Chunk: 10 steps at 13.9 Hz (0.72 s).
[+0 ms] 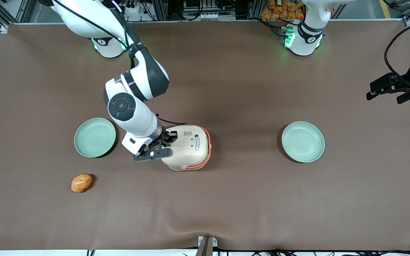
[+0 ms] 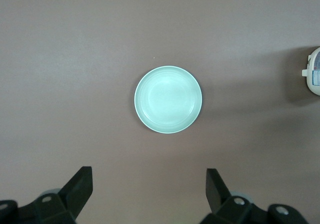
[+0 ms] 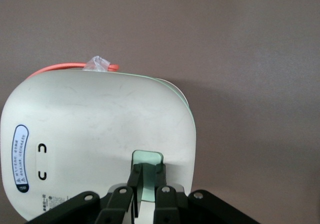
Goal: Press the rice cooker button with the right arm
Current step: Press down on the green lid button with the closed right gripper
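Observation:
The cream rice cooker (image 1: 188, 149) with an orange-pink rim band stands mid-table; its lid fills the right wrist view (image 3: 100, 129). The small pale green button (image 3: 147, 157) sits on the lid at the edge toward the working arm's end of the table. The right arm (image 1: 133, 103) reaches down over that edge. Its black gripper (image 1: 168, 139) is part open, and in the right wrist view the gripper (image 3: 148, 168) has its fingertips close together on the button. Nothing is held. In the front view the gripper hides the button.
One pale green plate (image 1: 95, 137) lies beside the cooker toward the working arm's end, another (image 1: 303, 141) toward the parked arm's end, also in the left wrist view (image 2: 168, 99). An orange-brown bread-like lump (image 1: 81, 182) lies nearer the front camera than the first plate.

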{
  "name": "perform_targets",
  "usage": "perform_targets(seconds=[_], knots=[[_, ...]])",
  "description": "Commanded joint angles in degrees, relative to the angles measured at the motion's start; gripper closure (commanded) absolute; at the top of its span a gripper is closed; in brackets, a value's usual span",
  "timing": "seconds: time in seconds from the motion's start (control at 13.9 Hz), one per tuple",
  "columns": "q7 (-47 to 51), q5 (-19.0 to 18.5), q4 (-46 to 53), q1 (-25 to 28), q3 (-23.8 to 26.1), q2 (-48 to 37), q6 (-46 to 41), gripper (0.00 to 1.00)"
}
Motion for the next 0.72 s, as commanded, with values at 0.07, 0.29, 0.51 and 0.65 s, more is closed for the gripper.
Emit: perform_targets(seconds=[0.07,0.29,0.51,0.65], knots=[[-0.43,0.8,1.25,1.27,-0.57,2.14,0.78,0.86],[-0.52,0.63,1.17,1.27,-0.57,2.58,0.78,0.89],[-0.52,0.54,1.17,1.53,-0.57,2.93,0.86,0.94],[-0.52,0.36,1.25,2.23,-0.57,3.28,1.56,0.94]])
